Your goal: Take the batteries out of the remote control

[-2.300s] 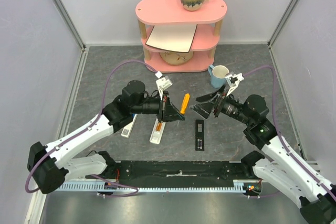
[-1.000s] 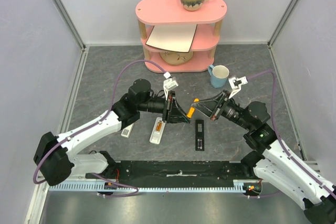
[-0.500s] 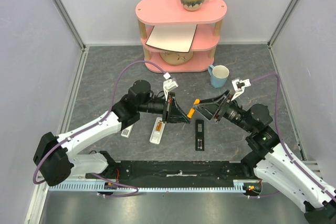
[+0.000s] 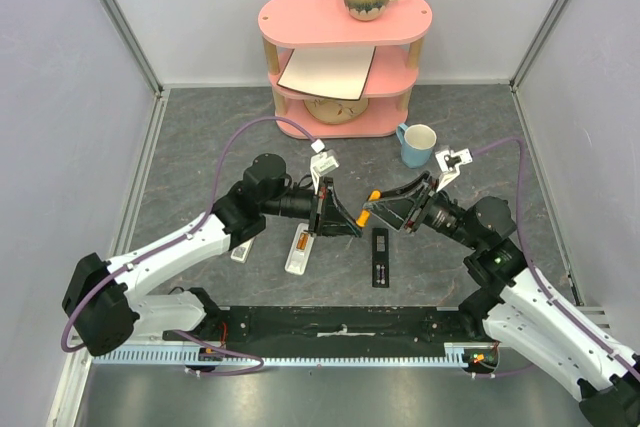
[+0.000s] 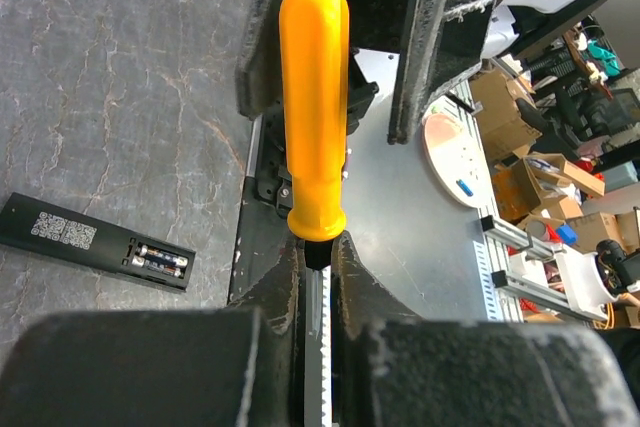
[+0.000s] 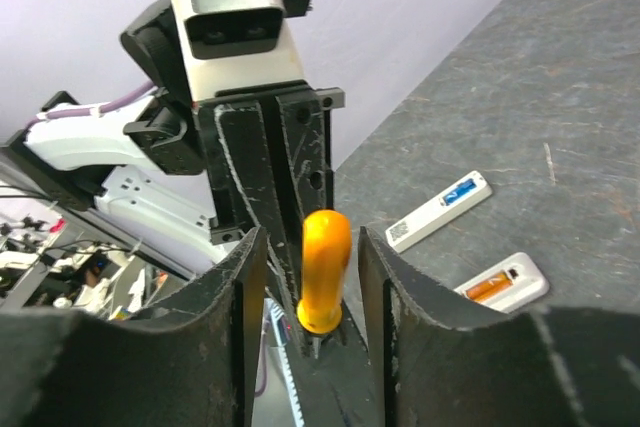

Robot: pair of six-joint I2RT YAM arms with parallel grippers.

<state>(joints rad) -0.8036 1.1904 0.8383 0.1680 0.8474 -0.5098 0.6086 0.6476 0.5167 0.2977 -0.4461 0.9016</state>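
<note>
Grey marbled tabletop [image 4: 200, 137] lies beneath the left pincer [image 4: 348, 225]. Pale lilac panel walls [image 4: 60, 97] with aluminium corner posts [image 4: 115, 17] enclose it. A pink three-tier oval wooden shelf [image 4: 345, 22] stands well beyond.

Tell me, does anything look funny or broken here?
Nothing looks broken or spilled. The odd bit: the orange screwdriver hangs in the air, its metal shaft pinched by the left gripper, while the right gripper stands open around its handle. The black remote lies with its back open, batteries showing.
</note>
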